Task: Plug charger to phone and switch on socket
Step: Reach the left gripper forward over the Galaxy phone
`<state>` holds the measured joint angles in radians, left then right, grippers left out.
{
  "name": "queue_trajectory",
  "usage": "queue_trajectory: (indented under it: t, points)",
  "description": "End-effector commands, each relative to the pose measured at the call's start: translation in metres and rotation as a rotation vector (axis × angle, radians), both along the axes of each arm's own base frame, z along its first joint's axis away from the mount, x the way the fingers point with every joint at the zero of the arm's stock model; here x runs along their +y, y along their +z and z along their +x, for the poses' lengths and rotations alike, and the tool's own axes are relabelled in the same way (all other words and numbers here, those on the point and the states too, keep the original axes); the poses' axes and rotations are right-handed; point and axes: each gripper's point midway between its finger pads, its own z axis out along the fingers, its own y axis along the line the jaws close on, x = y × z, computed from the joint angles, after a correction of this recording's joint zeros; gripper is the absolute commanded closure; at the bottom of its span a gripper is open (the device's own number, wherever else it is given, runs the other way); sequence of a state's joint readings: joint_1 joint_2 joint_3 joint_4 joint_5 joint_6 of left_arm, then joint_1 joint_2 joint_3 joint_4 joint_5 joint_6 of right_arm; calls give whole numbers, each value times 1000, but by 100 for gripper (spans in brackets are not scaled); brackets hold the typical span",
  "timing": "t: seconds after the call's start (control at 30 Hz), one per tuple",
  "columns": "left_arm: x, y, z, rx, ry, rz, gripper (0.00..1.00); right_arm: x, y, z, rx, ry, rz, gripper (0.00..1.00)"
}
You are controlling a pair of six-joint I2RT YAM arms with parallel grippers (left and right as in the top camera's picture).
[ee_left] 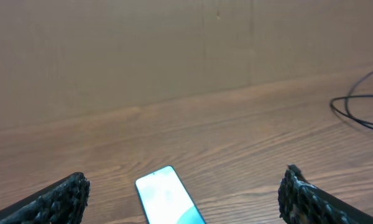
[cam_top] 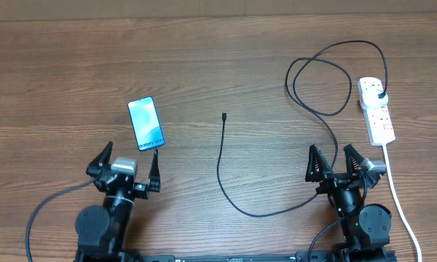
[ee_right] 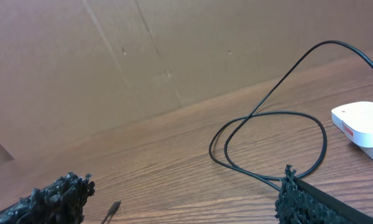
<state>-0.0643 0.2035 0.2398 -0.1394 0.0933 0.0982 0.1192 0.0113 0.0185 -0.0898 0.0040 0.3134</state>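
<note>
The phone [cam_top: 146, 124] lies flat on the wooden table at the left, its blue screen lit; in the left wrist view the phone [ee_left: 166, 196] lies between my fingers, a little ahead of them. My left gripper [cam_top: 131, 151] stands open just before its near end, touching nothing. The charger [cam_top: 220, 164] is a thin black cable whose connector tip [cam_top: 224, 115] lies free at the table's middle. Its far end is plugged into the white socket [cam_top: 376, 110] at the right. My right gripper [cam_top: 329, 149] is open and empty, with the connector tip [ee_right: 114, 207] ahead to its left and the socket [ee_right: 359, 123] to its right.
The black cable makes loose loops [ee_right: 267, 127] on the table between the right gripper and the socket. A thick white cord [cam_top: 398, 196] runs from the strip down past the right arm to the front edge. A brown wall [ee_left: 174, 43] stands behind the table.
</note>
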Motion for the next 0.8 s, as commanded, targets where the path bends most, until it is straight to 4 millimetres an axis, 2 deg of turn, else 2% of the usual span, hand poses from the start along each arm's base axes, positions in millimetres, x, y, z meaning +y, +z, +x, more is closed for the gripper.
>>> queue_trajectory:
  t: [0.0, 0.23, 0.37, 0.63, 0.77]
  points:
    - [-11, 27, 6, 14, -58, -33, 0, -1, -3, 1, 2, -4, -8, 0]
    - [-25, 45, 34, 190, -125, -40, 0, -1, -3, 1, 2, -4, -8, 0]
    - [-34, 49, 56, 363, -162, -52, 0, -1, -3, 1, 2, -4, -8, 0]
    - [-36, 39, 79, 669, -154, -59, 1, -1, -3, 1, 2, -4, -8, 0]
    - [-38, 21, 81, 786, -156, -72, 0, -1, -3, 1, 2, -4, -8, 0]
